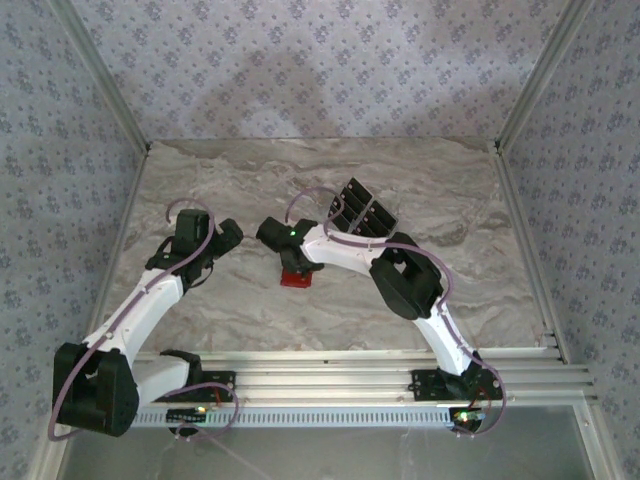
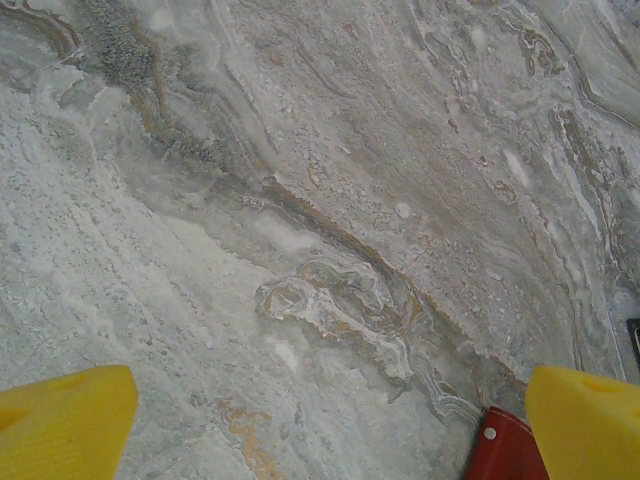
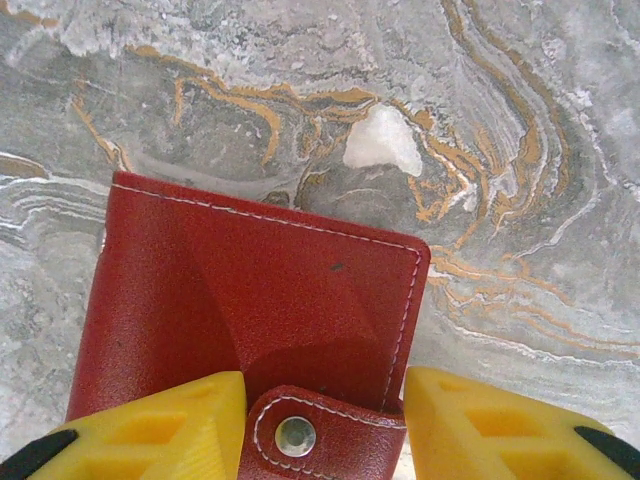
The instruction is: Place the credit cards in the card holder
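- Leftward, the left tool (image 2: 325, 420) hovers over bare desk (image 2: 300, 200), jaws spread wide and holding nothing. A red corner of the card holder (image 2: 505, 455) sits just beside its right-hand finger.
- Directly beneath the right tool (image 3: 322, 390) lies the card holder, closed and flat. Its snap tab (image 3: 320, 435) appears fastened and points across the gap between the fingers, with the stitched far edge running across the jaw line.
- Said right tool has its jaws apart, straddling the tab and gripping nothing. Its arm is the nearer to both items.
- Black credit cards (image 1: 362, 210) lie clustered beyond and to the right of the right tool, well apart from the left tool.
- Markings: no brand, label or writing legible.
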